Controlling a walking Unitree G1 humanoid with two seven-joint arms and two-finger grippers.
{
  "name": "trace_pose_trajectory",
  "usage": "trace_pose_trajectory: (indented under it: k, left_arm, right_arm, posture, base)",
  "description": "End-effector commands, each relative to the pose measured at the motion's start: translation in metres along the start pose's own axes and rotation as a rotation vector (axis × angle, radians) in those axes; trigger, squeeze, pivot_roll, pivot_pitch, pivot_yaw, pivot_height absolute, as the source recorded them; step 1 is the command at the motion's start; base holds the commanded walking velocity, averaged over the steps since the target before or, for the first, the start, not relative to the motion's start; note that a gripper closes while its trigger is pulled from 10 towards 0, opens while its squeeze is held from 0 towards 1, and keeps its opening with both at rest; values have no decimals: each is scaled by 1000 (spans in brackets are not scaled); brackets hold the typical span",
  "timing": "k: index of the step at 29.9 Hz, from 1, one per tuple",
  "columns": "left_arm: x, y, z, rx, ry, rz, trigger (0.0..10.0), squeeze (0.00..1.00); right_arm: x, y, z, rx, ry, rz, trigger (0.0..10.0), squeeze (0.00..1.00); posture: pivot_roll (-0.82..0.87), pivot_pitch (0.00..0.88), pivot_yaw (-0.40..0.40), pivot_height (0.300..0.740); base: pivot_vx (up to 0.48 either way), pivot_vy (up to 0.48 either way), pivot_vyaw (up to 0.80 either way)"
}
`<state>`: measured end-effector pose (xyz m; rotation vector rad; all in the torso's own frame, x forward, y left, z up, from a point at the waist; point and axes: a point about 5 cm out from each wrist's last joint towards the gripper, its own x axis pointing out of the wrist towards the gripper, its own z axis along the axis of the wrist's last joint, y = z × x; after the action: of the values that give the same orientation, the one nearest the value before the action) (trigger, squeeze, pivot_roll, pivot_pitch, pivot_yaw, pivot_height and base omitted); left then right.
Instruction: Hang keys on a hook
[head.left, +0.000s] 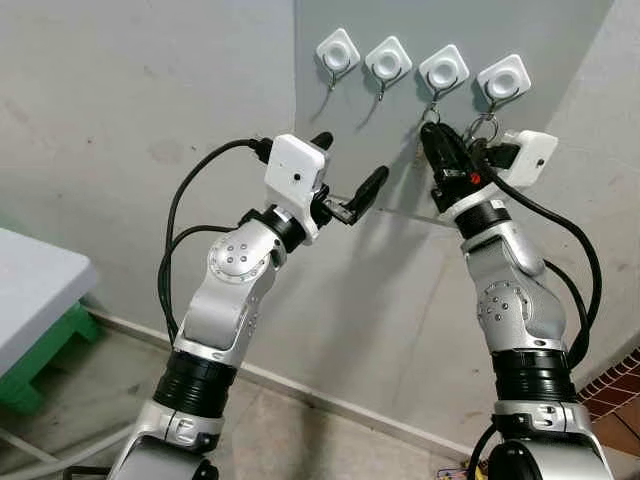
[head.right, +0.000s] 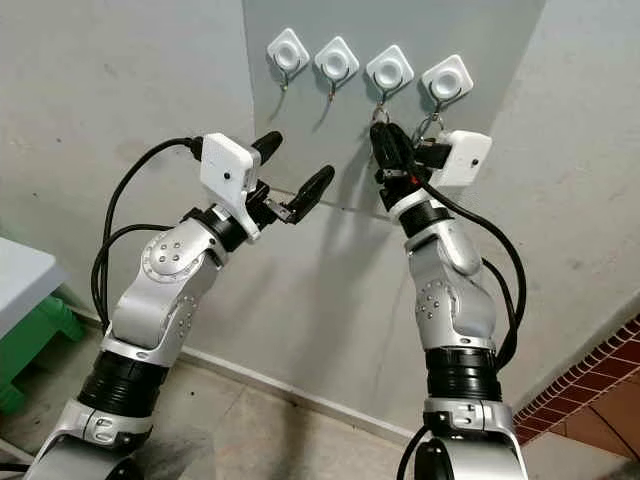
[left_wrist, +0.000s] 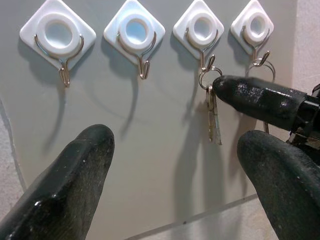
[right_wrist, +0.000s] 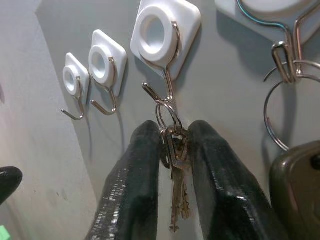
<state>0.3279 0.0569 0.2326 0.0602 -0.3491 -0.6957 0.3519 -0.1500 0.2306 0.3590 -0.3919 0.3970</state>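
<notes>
Item: small silver keys (right_wrist: 176, 192) on a split ring, looped over the third white diamond-backed wire hook (right_wrist: 167, 82).
My right gripper (right_wrist: 174, 150) pinches them; next, unclench, withdraw. My left gripper (head.left: 347, 175) spread, idle.

Keys (left_wrist: 214, 117) hang from third hook (left_wrist: 204, 37) beside right hand (left_wrist: 260, 97)

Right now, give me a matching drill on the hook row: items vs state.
Items:
1. keys
2. third hook
3. leftmost hook
4. left gripper

States:
A. bare
B. open, off the wall
C. pinched between the right gripper fingers
D. key ring looped on it

Pairs: 1-C, 2-D, 3-A, 4-B
</notes>
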Motion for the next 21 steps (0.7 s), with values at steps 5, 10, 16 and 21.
trace_pose_trajectory:
  k: [5, 10, 16, 21]
  left_arm:
    - [-2, 3, 3, 4, -4, 19, 10000, 0]
    - [-3, 5, 1, 5, 1, 33, 10000, 0]
    - [-6, 8, -6, -3, 15, 85, 10000, 0]
    - [-15, 14, -23, -59, 56, 181, 10000, 0]
  right_arm:
    - [-4, -5, 0, -34, 4, -5, 10000, 1000]
    - [-6, -5, -2, -79, 16, -2, 10000, 1000]
    - [-14, -7, -11, -177, 49, -16, 10000, 1000]
    - [-28, -12, -25, -221, 90, -44, 10000, 0]
  posture:
    - [17, 0, -26, 740]
    - [17, 0, -26, 740]
    - [15, 0, -23, 740]
    - [15, 0, -19, 740]
  base:
    - [0, 0, 0]
    - [0, 0, 0]
    - [0, 0, 0]
    - [0, 0, 0]
